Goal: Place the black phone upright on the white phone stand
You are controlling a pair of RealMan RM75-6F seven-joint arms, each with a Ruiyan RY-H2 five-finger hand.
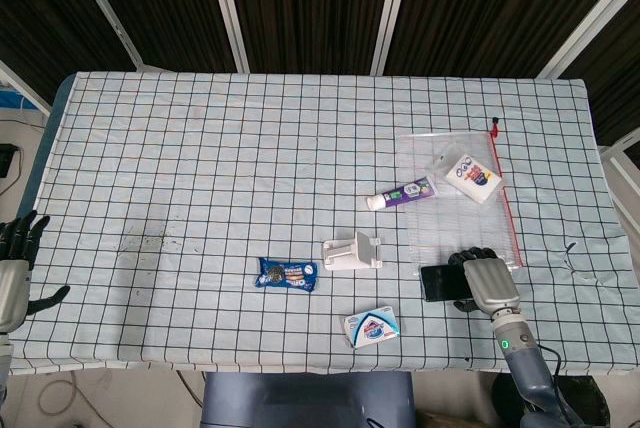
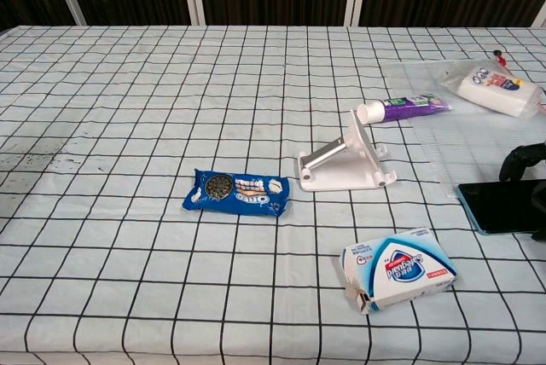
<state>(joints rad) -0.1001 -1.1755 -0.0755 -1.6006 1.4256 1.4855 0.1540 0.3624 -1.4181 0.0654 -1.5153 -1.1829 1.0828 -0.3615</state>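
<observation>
The black phone lies flat on the checked cloth near the table's front right; the chest view shows it at the right edge as black phone. My right hand lies over its right end, dark fingers curled past the far edge; whether they grip it is unclear. The white phone stand sits empty to the left of the phone, also visible as white phone stand. My left hand hangs off the table's left edge with fingers spread, holding nothing.
A blue biscuit packet lies left of the stand, and a white-blue soap box in front of it. A purple toothpaste tube and a clear zip bag with a white pack lie behind the phone.
</observation>
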